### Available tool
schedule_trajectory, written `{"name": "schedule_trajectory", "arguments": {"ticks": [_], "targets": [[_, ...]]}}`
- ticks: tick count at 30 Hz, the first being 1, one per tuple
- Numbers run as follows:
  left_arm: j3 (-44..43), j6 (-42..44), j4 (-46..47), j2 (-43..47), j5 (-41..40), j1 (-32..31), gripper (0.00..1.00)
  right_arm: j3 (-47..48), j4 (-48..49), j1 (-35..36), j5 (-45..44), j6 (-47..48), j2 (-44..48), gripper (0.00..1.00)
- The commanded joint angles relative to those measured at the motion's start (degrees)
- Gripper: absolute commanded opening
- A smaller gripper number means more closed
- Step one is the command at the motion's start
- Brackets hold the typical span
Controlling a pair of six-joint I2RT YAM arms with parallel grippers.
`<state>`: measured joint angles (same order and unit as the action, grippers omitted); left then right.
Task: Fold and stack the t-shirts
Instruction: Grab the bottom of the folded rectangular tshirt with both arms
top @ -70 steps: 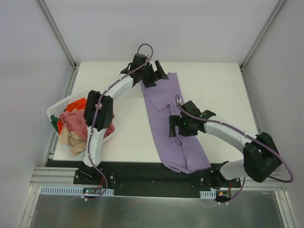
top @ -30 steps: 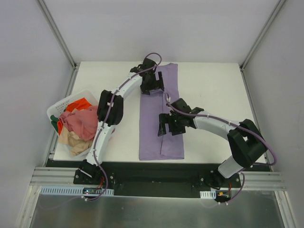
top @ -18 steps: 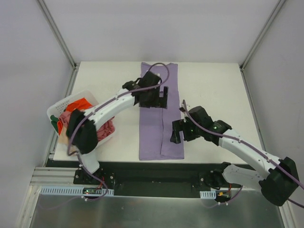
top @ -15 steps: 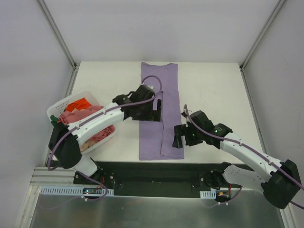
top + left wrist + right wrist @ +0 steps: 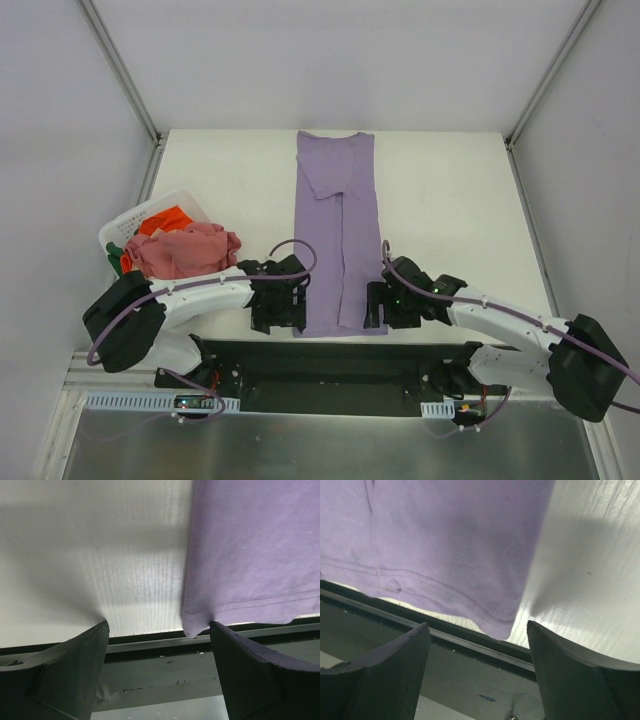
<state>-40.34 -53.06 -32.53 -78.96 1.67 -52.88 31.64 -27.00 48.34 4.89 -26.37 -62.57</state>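
Both arms have dropped back to the lavender t-shirt's [image 5: 338, 230] near hem. I hold left gripper [image 5: 159, 626] and right gripper [image 5: 478, 628] spread, seemingly poised to lift its corners.

A white slotted plastic laundry basket [image 5: 130, 215] is sitting at the left near side of the white rectangular tabletop [image 5: 450, 190]. A flat black metal rail [image 5: 330, 362] is running along the table's near edge. Grey aluminium frame posts [image 5: 122, 75] are slanting up from its far corners.
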Motion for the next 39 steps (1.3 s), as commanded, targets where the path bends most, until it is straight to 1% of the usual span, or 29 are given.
{"name": "schedule_trajectory", "arguments": {"ticks": [1, 2, 3, 4, 7, 8, 11, 12, 14, 18, 20, 22, 24, 28, 32, 34, 39], "targets": [[0.3, -2.1, 7.1, -1.0, 3.2, -1.0, 0.76, -0.6, 1.9, 1.4, -4.3, -5.4, -2.3, 0.79], [0.1, -2.1, 7.3, -1.9, 3.3, -0.9, 0.72, -0.6, 1.7, 1.6, -4.5, -5.9, -2.6, 0.77], [-0.3, -1.9, 7.5, -2.7, 3.5, -0.9, 0.67, -0.5, 1.2, 1.7, -6.5, -6.1, -3.1, 0.77], [-0.6, -1.7, 7.6, -3.6, 4.1, -0.9, 0.61, -0.4, 0.8, 1.9, -7.2, -6.3, -3.4, 0.75], [-1.1, -1.2, 7.7, -5.0, 5.1, -1.0, 0.45, -0.5, 0.1, 2.4, -8.7, -6.9, -4.1, 0.67], [-0.9, -1.1, 7.7, -5.1, 5.1, -1.1, 0.41, -0.4, -0.2, 2.5, -9.1, -7.2, -4.3, 0.65], [-0.5, -1.1, 7.6, -5.1, 5.2, -1.2, 0.32, -0.4, -1.4, 2.6, -10.6, -8.3, -5.2, 0.58], [-0.4, -1.2, 7.6, -5.2, 5.2, -1.1, 0.31, -0.4, -1.6, 2.9, -10.9, -8.4, -5.3, 0.53], [-0.5, -1.2, 7.6, -5.7, 5.2, -1.1, 0.29, -0.7, -1.2, 3.3, -10.7, -8.4, -5.3, 0.51], [-0.9, -1.0, 7.9, -7.3, 6.0, -1.1, 0.22, -1.1, 0.7, 4.7, -8.3, -8.3, -5.8, 0.5], [-1.0, -1.1, 8.0, -8.1, 6.2, -1.2, 0.17, -1.3, 1.2, 5.2, -8.0, -9.0, -6.3, 0.46], [-1.0, -1.3, 8.2, -8.8, 6.4, -1.1, 0.11, -1.3, 0.6, 5.9, -9.4, -10.2, -6.6, 0.4], [-0.8, -1.7, 8.0, -8.8, 6.6, -1.1, 0.0, -1.0, -0.5, 6.6, -10.9, -10.5, -6.4, 0.33], [0.2, -2.8, 8.0, -8.7, 6.4, -1.1, 0.0, -0.3, -4.2, 7.0, -13.0, -11.2, -6.1, 0.13], [2.2, -4.5, 7.0, -6.7, 5.7, -1.2, 0.0, -1.0, -9.9, 7.1, -15.9, -11.5, -4.0, 0.0], [3.7, -5.1, 6.8, -5.0, 6.1, -1.1, 0.0, -1.7, -10.6, 7.0, -15.4, -10.5, -2.7, 0.0], [6.2, -5.5, 6.9, -0.9, 5.9, -1.1, 0.0, -4.7, -3.9, 7.0, -8.0, -6.0, 1.2, 0.0]]}}
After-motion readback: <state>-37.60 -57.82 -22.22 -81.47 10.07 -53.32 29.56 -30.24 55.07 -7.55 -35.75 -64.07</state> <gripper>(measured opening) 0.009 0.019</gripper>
